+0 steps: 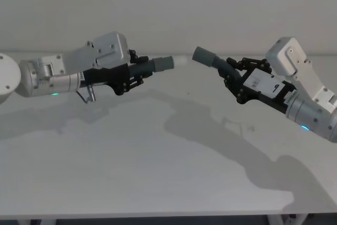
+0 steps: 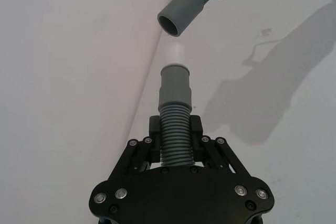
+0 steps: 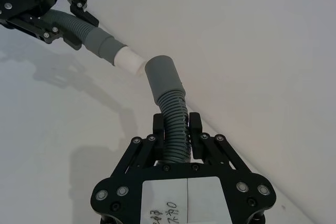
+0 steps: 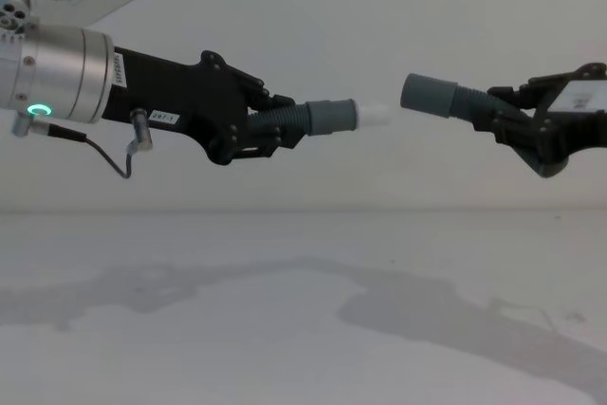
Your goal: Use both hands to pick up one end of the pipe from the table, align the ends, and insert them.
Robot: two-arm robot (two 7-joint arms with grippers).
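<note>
Over the white table (image 1: 158, 172) both pieces are off the surface, so you are at the aligning step. In the head view your left gripper (image 1: 136, 72), left of centre, is clamped on one ribbed hose piece (image 1: 147, 67). Your right gripper (image 1: 236, 73), right of centre, is clamped on the other hose piece (image 1: 224, 67). Near the upper middle the white spigot (image 1: 181, 60) sits just short of the open socket (image 1: 201, 55), which looks tilted and slightly higher. I judge you must level it, then push straight in.
</note>
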